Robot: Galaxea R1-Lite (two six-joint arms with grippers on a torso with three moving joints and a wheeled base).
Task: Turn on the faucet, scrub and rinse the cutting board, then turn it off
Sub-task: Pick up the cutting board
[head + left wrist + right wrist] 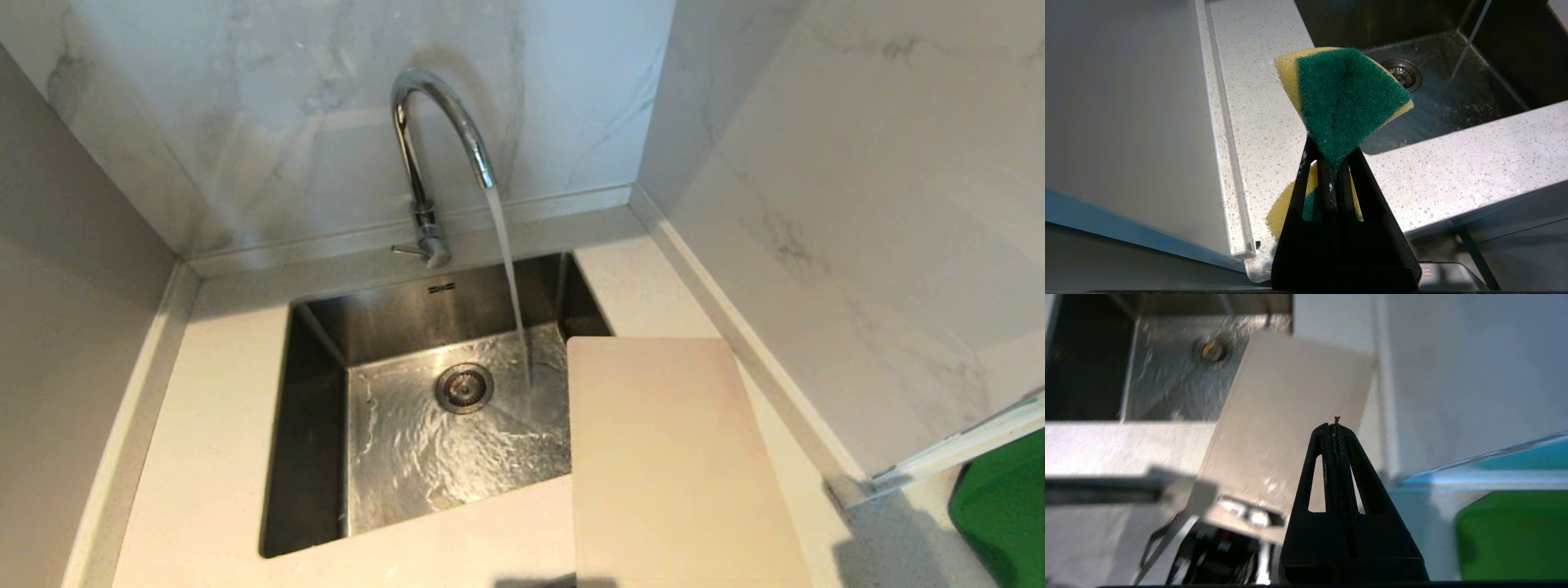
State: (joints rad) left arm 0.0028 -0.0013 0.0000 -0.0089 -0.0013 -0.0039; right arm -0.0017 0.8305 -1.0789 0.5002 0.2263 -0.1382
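A steel sink (310, 408) fills the centre of the head view, set into a speckled white countertop (212, 457). The faucet (424, 147) rises at top centre, its lever pointing toward the frame's left, and a stream of water (510, 278) falls from the spout to the basin floor just right of the drain (464, 388). The cutting board (678, 465) lies flat at lower right, resting on the counter with its left edge overhanging the sink's right side. Neither arm shows in the head view. In the left wrist view, the left gripper (1335, 163) is clamped on a green-and-yellow sponge (1347, 98), above the counter at the sink's edge. In the right wrist view, the right gripper (1336, 426) has its fingers pressed together, empty, above the board.
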